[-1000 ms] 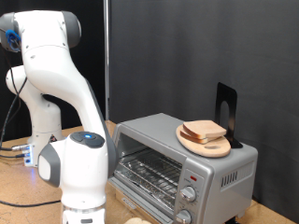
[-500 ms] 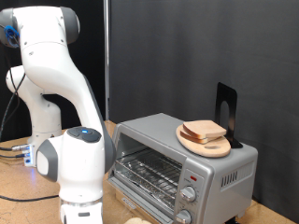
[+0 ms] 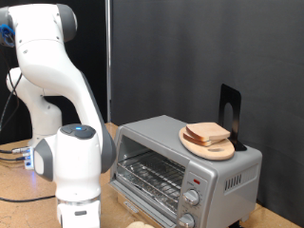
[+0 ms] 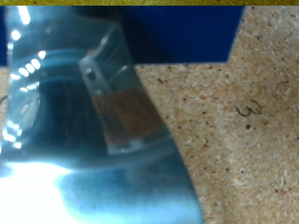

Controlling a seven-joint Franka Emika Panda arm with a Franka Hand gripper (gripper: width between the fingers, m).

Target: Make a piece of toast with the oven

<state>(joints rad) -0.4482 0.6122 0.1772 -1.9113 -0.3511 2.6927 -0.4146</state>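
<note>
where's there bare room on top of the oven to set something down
The oven roof is bare toward the exterior view's left, from its edge to the round wooden board. The right is crowded: board with bread slices, black stand behind. The hand is not in view.

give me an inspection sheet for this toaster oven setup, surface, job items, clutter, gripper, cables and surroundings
Surface: speckled particle-board tabletop, also seen at the exterior view's bottom.
Job's things: silver toaster oven, door down, wire rack bare; bread slices on a round wooden board on its roof.
Clutter: black stand behind the board; a pale object at the bottom edge, unidentifiable.
Gripper: not in the exterior view; wrist view too blurred to judge.
Cables: black cables by the arm's base.
Surroundings: black curtain backdrop.
</note>
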